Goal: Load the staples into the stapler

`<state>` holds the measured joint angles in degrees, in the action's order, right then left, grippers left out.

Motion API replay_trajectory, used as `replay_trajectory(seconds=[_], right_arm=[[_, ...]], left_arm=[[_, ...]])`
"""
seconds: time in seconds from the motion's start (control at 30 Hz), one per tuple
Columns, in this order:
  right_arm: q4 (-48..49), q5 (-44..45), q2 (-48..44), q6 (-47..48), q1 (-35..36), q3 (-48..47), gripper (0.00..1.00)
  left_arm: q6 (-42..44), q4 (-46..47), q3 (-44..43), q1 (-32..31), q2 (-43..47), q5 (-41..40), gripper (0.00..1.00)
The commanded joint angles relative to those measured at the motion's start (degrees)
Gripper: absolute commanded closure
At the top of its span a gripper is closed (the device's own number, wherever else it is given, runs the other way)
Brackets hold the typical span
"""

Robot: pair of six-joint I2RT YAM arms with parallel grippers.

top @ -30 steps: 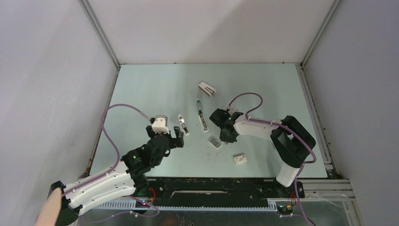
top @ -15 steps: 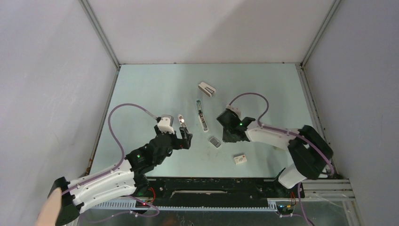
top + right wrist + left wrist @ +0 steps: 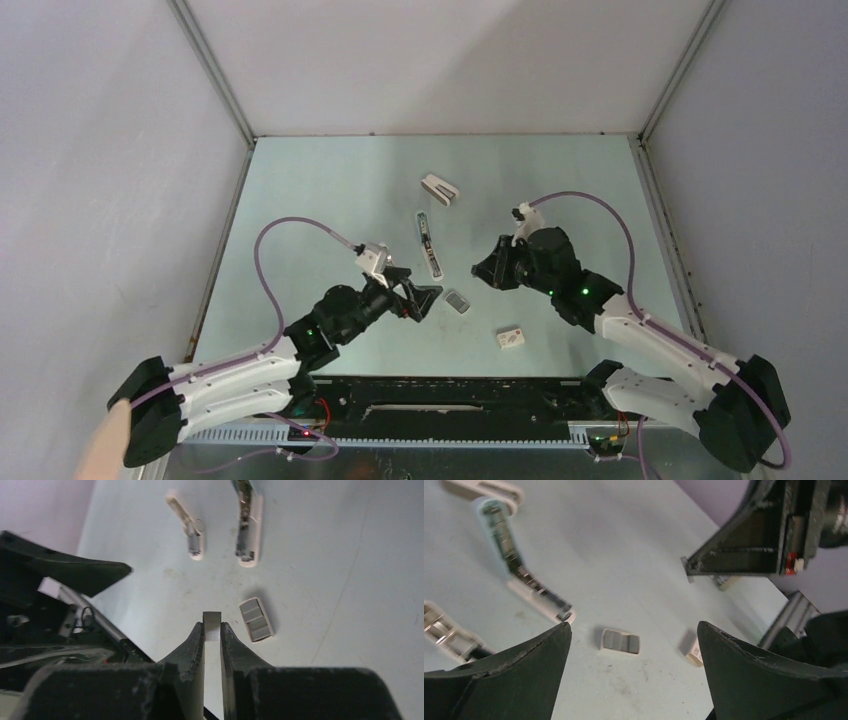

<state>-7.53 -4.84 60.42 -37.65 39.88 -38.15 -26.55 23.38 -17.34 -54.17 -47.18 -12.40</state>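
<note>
Camera overhead: the staples lie flat on the table, at 5 o'clock from the near end of the stapler. The left gripper sits at 9 o'clock from them with its jaws spread wide and nothing between them. The right gripper is at 1 o'clock from the staples, apart from them. A white box lies at 4 o'clock.

Left wrist: the left gripper gapes, and the staples rest on the table between its fingers, touched by neither. The stapler lies at 10 o'clock with its channel showing, and the right gripper is at 1 o'clock.

Right wrist: the right gripper is pinched tight on a thin grey strip. The staples lie just at 3 o'clock from its tips, and the stapler is at 12 o'clock.
</note>
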Motion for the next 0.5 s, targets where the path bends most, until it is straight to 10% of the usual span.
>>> replay_trajectory(seconds=[0.0, 0.47], right_arm=[[6.56, -11.48, -4.49, 3.41, -2.81, 1.17, 0.89], [13.51, -30.67, -5.51, 2.49, -5.96, 2.03, 0.88]], left_arm=[[11.25, 18.3, 1.84, 0.12, -2.64, 11.43, 0.01], [39.52, 41.1, 4.87, -4.21, -11.57, 16.6, 0.03]])
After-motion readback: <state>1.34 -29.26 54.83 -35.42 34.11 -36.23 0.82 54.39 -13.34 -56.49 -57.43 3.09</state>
